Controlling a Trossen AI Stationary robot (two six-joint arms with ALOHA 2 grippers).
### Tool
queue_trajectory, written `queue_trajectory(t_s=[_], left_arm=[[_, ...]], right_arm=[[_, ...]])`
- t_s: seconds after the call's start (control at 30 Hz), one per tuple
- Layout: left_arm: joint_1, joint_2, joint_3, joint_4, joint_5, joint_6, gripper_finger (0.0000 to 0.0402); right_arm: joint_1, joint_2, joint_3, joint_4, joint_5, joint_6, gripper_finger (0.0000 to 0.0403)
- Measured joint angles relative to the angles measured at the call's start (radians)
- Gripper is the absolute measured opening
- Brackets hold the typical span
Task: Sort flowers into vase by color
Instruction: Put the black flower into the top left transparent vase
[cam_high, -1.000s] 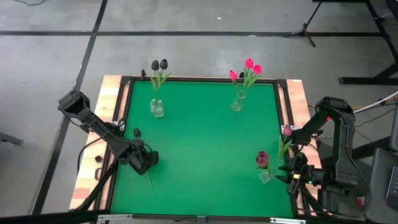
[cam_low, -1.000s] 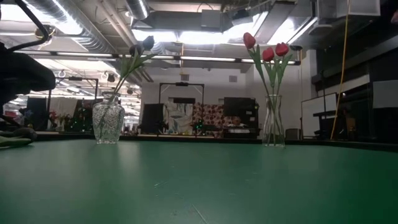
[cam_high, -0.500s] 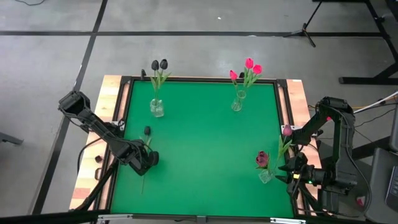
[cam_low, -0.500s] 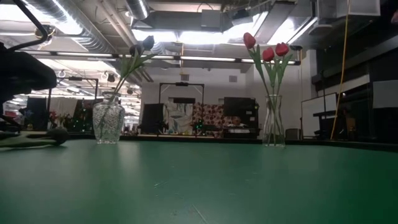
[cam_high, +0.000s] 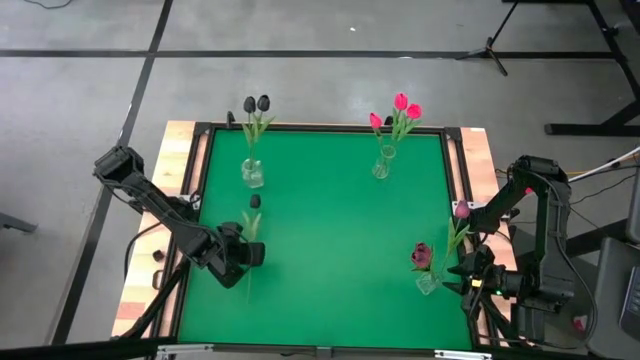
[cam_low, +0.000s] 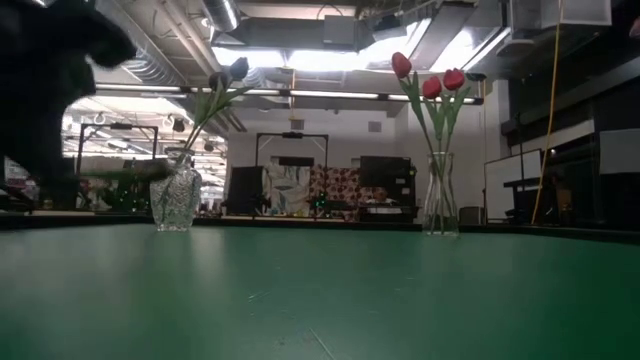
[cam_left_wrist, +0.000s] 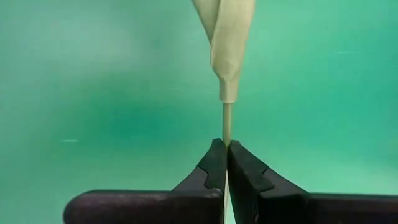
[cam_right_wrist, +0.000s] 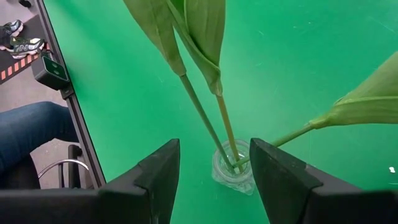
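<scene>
My left gripper (cam_high: 246, 254) is near the table's left edge, shut on a black-headed tulip (cam_high: 255, 201). The tulip's stem runs toward the near edge (cam_high: 247, 292). Beyond it, a glass vase (cam_high: 251, 173) holds two black tulips (cam_low: 226, 75). A second vase (cam_high: 381, 166) at the far right holds three pink-red tulips (cam_low: 428, 85). A third vase (cam_high: 427, 283) near the right edge holds three tulips (cam_high: 421, 256). My right gripper (cam_right_wrist: 213, 149) hovers open above that vase (cam_right_wrist: 232, 168), touching nothing. My left gripper pinches the black tulip's thin stem (cam_left_wrist: 226, 127) between its two shut fingers, just below the leaf base (cam_left_wrist: 227, 87). It comes from above. The flower is lifted clear of the table and lies about level (cam_low: 125, 172), head toward the far edge.
Green mat (cam_high: 330, 230) lies open between the three vases. Wooden borders (cam_high: 145, 280) flank the mat on the left and right. In the right wrist view a person's leg in jeans (cam_right_wrist: 28, 134) and shoes (cam_right_wrist: 18, 37) show beyond the table edge.
My left gripper has risen and shifted toward the table's right, now shut on the black tulip. The flower lay on the mat a second ago and is now lifted clear. Its head has swung from pointing left-far to pointing at the far edge.
</scene>
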Motion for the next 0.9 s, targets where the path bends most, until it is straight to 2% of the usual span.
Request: queue_trajectory(t_s=[0.07, 0.17, 0.43, 0.53, 0.6, 0.73, 0.9], left_arm=[[-0.012, 0.000, 0.026, 0.001, -0.074, 0.026, 0.0000], [-0.020, 0.000, 0.075, 0.001, -0.247, 0.127, 0.0000], [0.014, -0.002, 0.171, -0.002, -0.903, 0.576, 0.0000], [0.054, -0.002, 0.175, -0.004, -1.069, 0.742, 0.0000], [0.086, -0.002, 0.175, -0.005, -1.130, 0.836, 0.0000], [0.174, -0.011, 0.175, -0.044, -1.156, 0.997, 0.0000], [0.270, -0.091, 0.175, -0.184, -1.144, 0.978, 0.0000]], right_arm=[[0.000, 0.000, 0.000, 0.000, 0.000, 0.000, 0.0193], [0.000, 0.000, 0.000, 0.000, 0.003, 0.001, 0.0193], [0.000, 0.000, 0.000, -0.002, 0.062, 0.001, 0.0193], [0.000, 0.000, 0.000, -0.003, 0.096, 0.002, 0.0193], [0.000, 0.000, 0.000, -0.004, 0.121, 0.002, 0.0193], [0.000, 0.000, 0.000, -0.002, 0.148, 0.002, 0.0193], [0.000, 0.000, 0.000, -0.002, 0.149, 0.024, 0.0193]])
